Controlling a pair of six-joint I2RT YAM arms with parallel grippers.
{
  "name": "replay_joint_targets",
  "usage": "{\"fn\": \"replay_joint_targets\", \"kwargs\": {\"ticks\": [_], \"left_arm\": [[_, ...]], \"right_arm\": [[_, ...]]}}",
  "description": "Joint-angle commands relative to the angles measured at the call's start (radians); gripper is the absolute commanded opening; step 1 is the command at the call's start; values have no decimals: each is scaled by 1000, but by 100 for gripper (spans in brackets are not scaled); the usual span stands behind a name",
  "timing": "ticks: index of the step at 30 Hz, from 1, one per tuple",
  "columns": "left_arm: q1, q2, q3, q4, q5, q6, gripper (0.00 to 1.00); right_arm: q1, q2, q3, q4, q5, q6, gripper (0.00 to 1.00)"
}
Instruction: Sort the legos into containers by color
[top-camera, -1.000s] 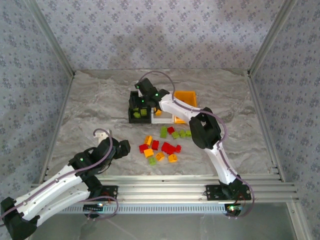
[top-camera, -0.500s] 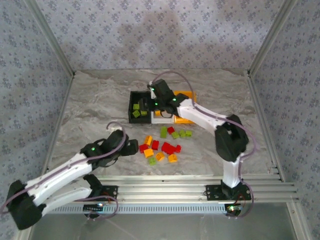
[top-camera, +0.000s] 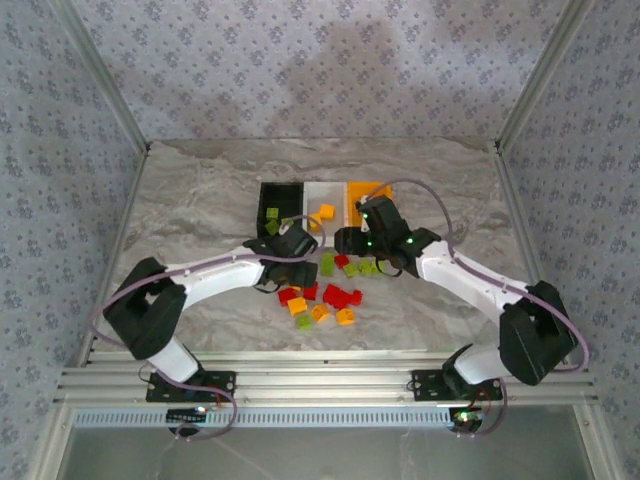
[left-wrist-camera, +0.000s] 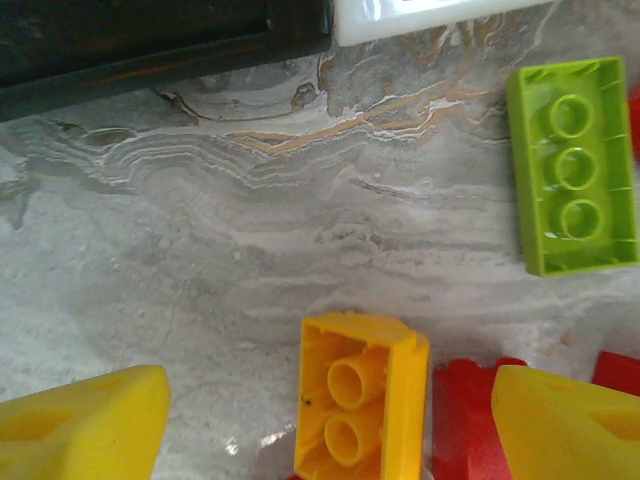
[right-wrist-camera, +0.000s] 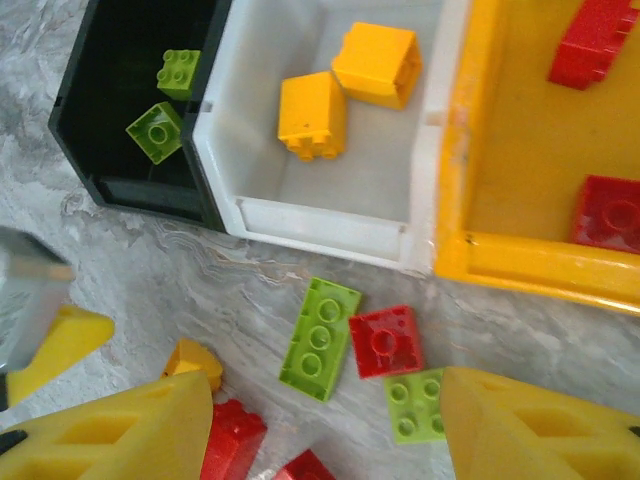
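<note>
- Black bin: three green legos are counted; white bin: two orange-yellow legos; orange-yellow bin: two red legos.
- Left gripper, right gripper: jaws are spread wide, empty, over loose legos on the desk.

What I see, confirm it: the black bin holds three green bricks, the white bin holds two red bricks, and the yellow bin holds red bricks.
Not quite. The white bin holds two orange-yellow bricks, not red ones; the right wrist view shows it. The rest stands: three green bricks in the black bin, red bricks in the yellow bin.
</note>
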Motion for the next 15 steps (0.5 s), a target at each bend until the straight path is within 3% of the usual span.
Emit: {"fn": "replay_joint_targets", "kwargs": {"ticks": [1,9,15], "left_arm": [[9,41,42,-7,5,45,82],[9,110,46,-21,27,30,64],[7,95,6,-25,35,7,58]], "right_arm": [[-13,-60,-24,-7,23,15,64],[-42,-114,-51,-9,22,12,64],[-55,-133,-64,-5,20,17,64]]}}
